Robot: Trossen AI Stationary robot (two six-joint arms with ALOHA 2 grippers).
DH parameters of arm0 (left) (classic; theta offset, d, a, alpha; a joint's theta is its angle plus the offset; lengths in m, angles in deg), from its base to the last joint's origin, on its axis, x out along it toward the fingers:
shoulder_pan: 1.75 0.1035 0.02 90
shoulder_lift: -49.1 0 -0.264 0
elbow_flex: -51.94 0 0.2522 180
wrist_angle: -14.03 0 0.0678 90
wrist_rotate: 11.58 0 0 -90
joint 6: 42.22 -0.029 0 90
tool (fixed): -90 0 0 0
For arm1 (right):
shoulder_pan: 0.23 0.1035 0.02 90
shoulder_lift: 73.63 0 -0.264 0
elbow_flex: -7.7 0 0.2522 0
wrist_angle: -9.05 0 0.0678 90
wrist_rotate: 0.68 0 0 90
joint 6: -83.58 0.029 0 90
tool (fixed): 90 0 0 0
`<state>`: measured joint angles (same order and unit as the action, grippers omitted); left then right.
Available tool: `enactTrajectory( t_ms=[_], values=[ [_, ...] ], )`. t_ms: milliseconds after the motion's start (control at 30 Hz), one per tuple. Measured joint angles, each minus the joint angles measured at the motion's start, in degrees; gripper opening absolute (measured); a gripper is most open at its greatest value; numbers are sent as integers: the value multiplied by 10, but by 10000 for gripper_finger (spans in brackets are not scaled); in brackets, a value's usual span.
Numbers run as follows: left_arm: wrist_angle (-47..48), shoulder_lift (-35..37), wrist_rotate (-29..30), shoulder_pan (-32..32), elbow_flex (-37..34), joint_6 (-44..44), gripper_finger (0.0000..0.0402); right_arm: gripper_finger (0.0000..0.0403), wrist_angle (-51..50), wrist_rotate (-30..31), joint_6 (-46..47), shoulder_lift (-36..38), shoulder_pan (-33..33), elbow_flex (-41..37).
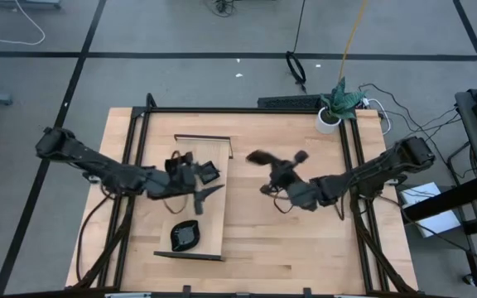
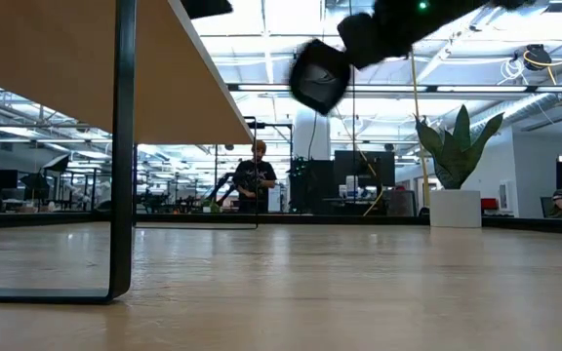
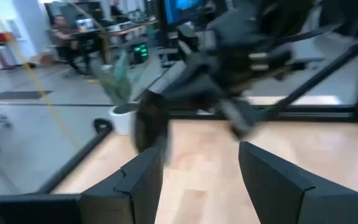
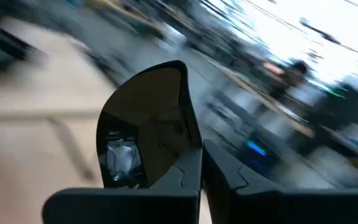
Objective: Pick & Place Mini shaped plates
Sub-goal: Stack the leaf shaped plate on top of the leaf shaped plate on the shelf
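My right gripper [image 1: 273, 165] is shut on a glossy black mini plate [image 1: 259, 157] high above the middle of the table; the low view shows this plate [image 2: 318, 76] well clear of the tabletop. My left gripper [image 3: 201, 180] stands open and level over the pale wooden board [image 1: 212, 217], with nothing between its fingers, facing the right arm. A second black mini plate [image 1: 186, 236] lies flat on the board's near end. My right gripper pinches the plate's rim [image 4: 188, 146] between its two fingers [image 4: 185, 177], at one edge of the plate. The fingers point roughly level toward the table's left side. The plate stands tilted on edge beyond the fingertips, lifted clear of the table.
The board is raised on a black frame with an upright leg [image 2: 121, 146]. A potted plant [image 1: 338, 103] stands at the table's far right corner. Black rails [image 1: 363, 178] run along the table's sides. People [image 2: 257, 180] are in the room behind.
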<state>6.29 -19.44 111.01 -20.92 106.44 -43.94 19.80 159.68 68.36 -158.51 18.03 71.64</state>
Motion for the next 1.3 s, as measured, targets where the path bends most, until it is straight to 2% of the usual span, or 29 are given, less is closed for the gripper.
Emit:
enactTrajectory(
  t_ms=[133,200,300,400,700,1067,1167,1300],
  values=[
    [47,-20,-7,18,37,-5,214,0,234,-132,-154,-7,1,-26],
    [56,-20,-17,23,45,9,214,0,311,-151,-211,-10,2,-31],
    [52,-20,-25,28,46,23,214,0,366,-171,-262,-11,-4,-32],
    [44,-20,-25,31,46,26,214,0,365,-224,-238,-10,-17,-31],
    [15,-20,-25,43,46,14,214,0,379,-274,-201,-35,-37,-31],
    [-58,-73,-25,74,46,0,212,0,386,-269,-206,-41,-38,-30],
    [-78,-72,-25,70,46,-16,188,0,375,-269,-195,-41,-38,-30],
    [-86,-69,-2,64,46,-23,105,0,365,-269,-193,-41,-38,-30]
  ],
)
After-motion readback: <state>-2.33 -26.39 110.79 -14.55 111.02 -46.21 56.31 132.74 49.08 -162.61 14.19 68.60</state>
